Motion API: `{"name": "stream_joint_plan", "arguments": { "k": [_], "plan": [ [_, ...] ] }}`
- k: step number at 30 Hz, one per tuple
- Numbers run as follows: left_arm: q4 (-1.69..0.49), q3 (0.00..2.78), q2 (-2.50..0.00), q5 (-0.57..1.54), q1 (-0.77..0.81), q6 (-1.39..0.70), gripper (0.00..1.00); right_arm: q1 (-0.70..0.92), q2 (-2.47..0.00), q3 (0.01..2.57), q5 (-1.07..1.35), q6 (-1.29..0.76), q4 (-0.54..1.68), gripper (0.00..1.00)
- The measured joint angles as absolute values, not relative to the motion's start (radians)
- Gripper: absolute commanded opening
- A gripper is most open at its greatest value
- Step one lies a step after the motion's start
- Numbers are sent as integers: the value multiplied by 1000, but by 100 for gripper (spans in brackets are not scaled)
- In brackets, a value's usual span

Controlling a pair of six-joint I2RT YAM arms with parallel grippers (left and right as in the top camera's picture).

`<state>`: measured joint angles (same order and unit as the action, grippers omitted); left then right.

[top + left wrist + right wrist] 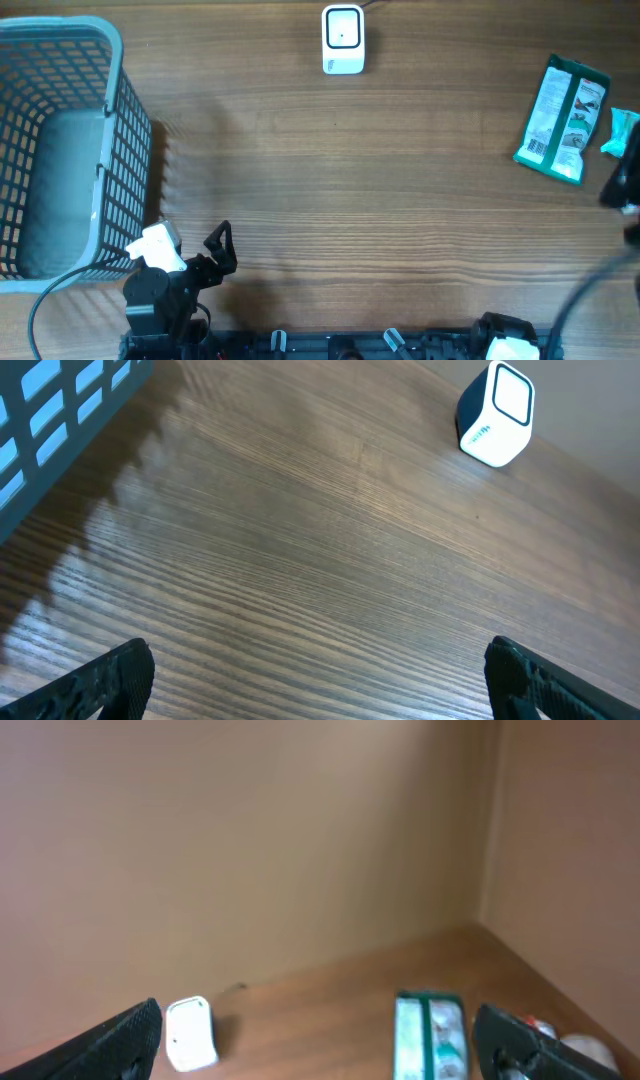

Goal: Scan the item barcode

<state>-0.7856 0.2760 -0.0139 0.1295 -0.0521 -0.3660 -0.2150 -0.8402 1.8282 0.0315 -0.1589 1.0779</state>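
The item, a flat green and white packet (563,120), lies on the table at the far right, with a barcode near its lower left corner. The white barcode scanner (343,40) stands at the back centre. In the right wrist view my right gripper (315,1052) is open and empty, raised and tilted, with the scanner (190,1033) by its left finger and the packet (430,1035) near its right finger. Its arm (622,185) shows blurred at the right edge, just below the packet. My left gripper (218,248) rests at the front left, open (320,685) over bare wood, far from the scanner (495,415).
A grey mesh basket (115,150) fills the left side, and its wall (60,405) shows close to the left gripper. A small teal packet (622,132) lies just right of the green one. A back wall and a side wall meet behind the table's far right corner.
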Motion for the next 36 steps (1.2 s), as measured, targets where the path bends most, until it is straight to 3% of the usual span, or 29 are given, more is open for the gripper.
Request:
{"name": "stream_joint_plan", "arguments": {
  "k": [6, 12, 18, 36],
  "plan": [
    [-786, 276, -14, 129, -52, -366, 100, -17, -662, 1608, 75, -159, 707, 100],
    [-787, 276, -14, 130, -52, -366, 100, 76, -422, 1024, 104, -159, 220, 100],
    [-786, 276, -14, 129, -52, -366, 100, 76, -195, 533, 104, -159, -105, 100],
    [-786, 276, -14, 130, -52, -366, 100, 76, -18, 173, -52, -159, -348, 100]
  ]
}}
